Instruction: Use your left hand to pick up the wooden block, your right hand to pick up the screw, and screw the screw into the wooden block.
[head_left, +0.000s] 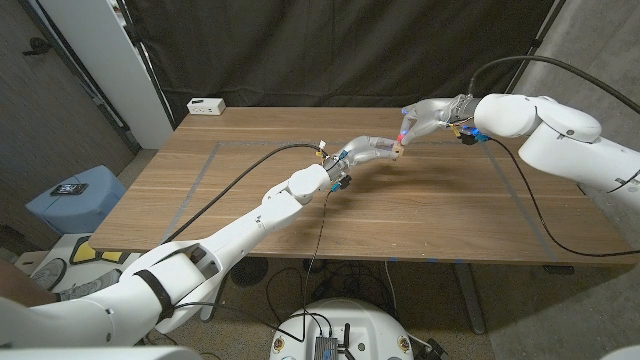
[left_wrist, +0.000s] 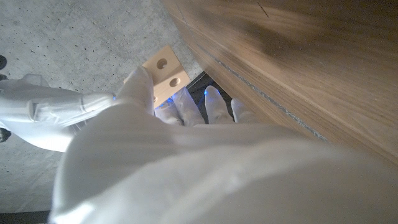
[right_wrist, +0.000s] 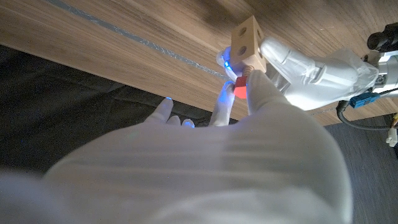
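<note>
Screwing step under way. Left hand (head_left: 372, 150) grips wooden block (head_left: 397, 151) above table (head_left: 450, 215); right hand (head_left: 425, 119) pinches red-headed screw (right_wrist: 239, 88) against block face. Next: turn screw, keep both aligned.

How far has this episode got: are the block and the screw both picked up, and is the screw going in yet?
Both pickups look done. The left hand holds the wooden block above the table. The right hand pinches the red-headed screw and has brought it up against the block. In hand: starting the screw in the block. How deep it sits cannot be told; driving it home is left.
</note>
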